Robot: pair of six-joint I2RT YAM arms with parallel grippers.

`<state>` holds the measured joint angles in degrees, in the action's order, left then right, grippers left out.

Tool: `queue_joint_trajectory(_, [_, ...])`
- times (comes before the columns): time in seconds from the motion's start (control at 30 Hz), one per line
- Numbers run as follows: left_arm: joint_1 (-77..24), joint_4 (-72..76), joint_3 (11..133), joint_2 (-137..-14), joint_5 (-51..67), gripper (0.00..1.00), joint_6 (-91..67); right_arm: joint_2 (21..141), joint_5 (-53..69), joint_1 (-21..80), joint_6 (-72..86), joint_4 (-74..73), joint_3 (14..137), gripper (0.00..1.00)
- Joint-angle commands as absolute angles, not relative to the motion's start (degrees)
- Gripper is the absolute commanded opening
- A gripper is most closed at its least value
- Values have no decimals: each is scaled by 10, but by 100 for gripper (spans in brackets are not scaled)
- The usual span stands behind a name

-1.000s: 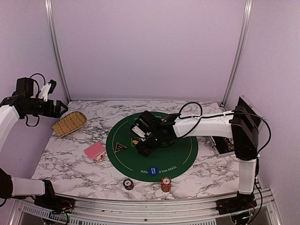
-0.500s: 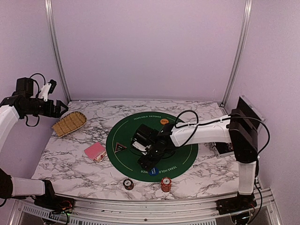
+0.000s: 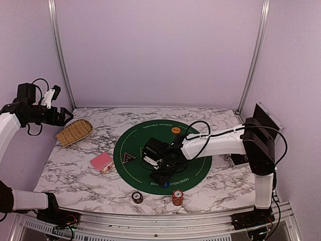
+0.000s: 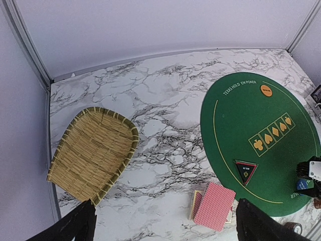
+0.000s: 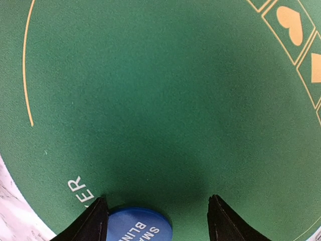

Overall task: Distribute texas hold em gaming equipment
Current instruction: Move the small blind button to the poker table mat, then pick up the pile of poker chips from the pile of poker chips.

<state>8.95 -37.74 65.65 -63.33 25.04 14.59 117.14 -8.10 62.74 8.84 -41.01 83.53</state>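
My right gripper point(image 3: 159, 176) is low over the front of the green mat point(image 3: 198, 160), open. The blue button point(image 5: 139, 227) lies flat on the mat point(image 5: 160, 100) between its fingers, close to the left finger point(image 5: 95, 221); nothing is held. A pink-red-backed card deck point(image 3: 102, 162) lies on the marble left of the mat. The black-and-red triangular marker point(image 3: 129, 157) sits on the mat's left edge, and an orange chip point(image 3: 175, 129) at its far edge. Off the mat's front edge stand a red chip stack point(image 3: 177, 197) and a dark chip stack point(image 3: 137, 197). My left gripper point(image 3: 62, 116) hangs open, high at the far left.
A tan woven basket point(image 3: 74, 131) lies at the back left, under the left gripper; it also shows in the left wrist view as the basket point(image 4: 93, 153), with the deck point(image 4: 214, 206) nearer. A black case point(image 3: 238, 158) lies behind the right arm at the right edge.
My right gripper has moved from the mat's middle toward its front edge and now straddles the blue button. The left arm has not moved.
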Motion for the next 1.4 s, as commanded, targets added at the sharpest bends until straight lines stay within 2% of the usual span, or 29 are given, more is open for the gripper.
queue_joint_trajectory(0.0, [92, -391, 663, -627, 259, 99, 151, 1155, -85, 632, 92, -424, 815, 66])
queue_joint_trajectory(0.33, [92, -391, 671, -632, 264, 99, 145, 1131, -72, 627, 82, -426, 780, 63])
queue_joint_trajectory(0.53, [92, -391, 676, -632, 261, 99, 145, 1113, -72, 611, 82, -422, 751, 55])
queue_joint_trajectory(0.73, [92, -390, 679, -635, 260, 99, 147, 1083, -71, 583, 84, -410, 711, 51])
queue_joint_trajectory(1.23, [92, -390, 684, -639, 260, 99, 146, 1029, -102, 535, 91, -398, 636, 49])
queue_joint_trajectory(1.37, [92, -390, 683, -641, 261, 99, 145, 1014, -109, 531, 93, -400, 637, 52])
